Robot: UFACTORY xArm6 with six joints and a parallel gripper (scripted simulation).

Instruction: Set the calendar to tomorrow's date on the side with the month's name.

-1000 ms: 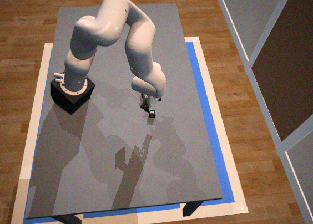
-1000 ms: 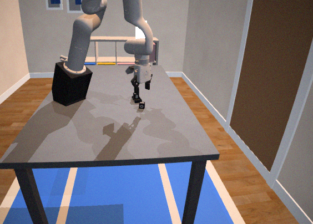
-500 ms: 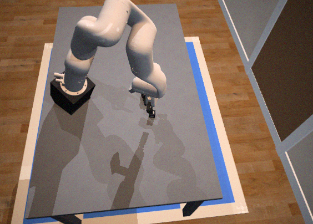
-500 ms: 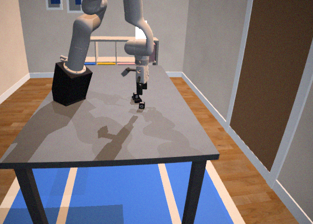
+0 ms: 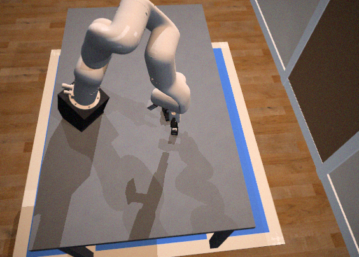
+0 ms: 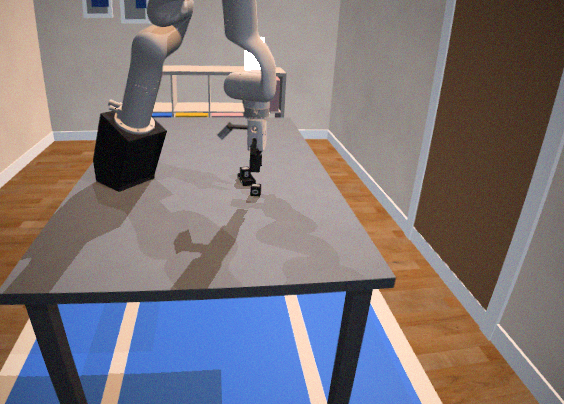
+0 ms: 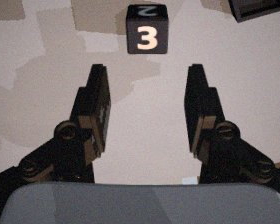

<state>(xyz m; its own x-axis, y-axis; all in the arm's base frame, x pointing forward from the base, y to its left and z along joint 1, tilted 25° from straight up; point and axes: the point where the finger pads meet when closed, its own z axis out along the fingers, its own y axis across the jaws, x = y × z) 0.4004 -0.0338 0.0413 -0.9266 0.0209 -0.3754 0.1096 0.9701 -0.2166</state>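
Note:
A black cube (image 7: 147,28) with a white 3 on its near face and a 2 on its top lies loose on the grey table, just beyond my fingertips. It also shows in the exterior view (image 6: 255,190) and the top view (image 5: 174,131). My gripper (image 7: 147,79) hangs above the table, pointing down, with its fingers half open and nothing between them. It also shows in the exterior view (image 6: 255,162).
The arm's black base block (image 6: 127,152) stands at the table's far left. A low shelf (image 6: 220,92) stands against the back wall, off the table. The table's right edge (image 5: 237,130) is not far from the cube.

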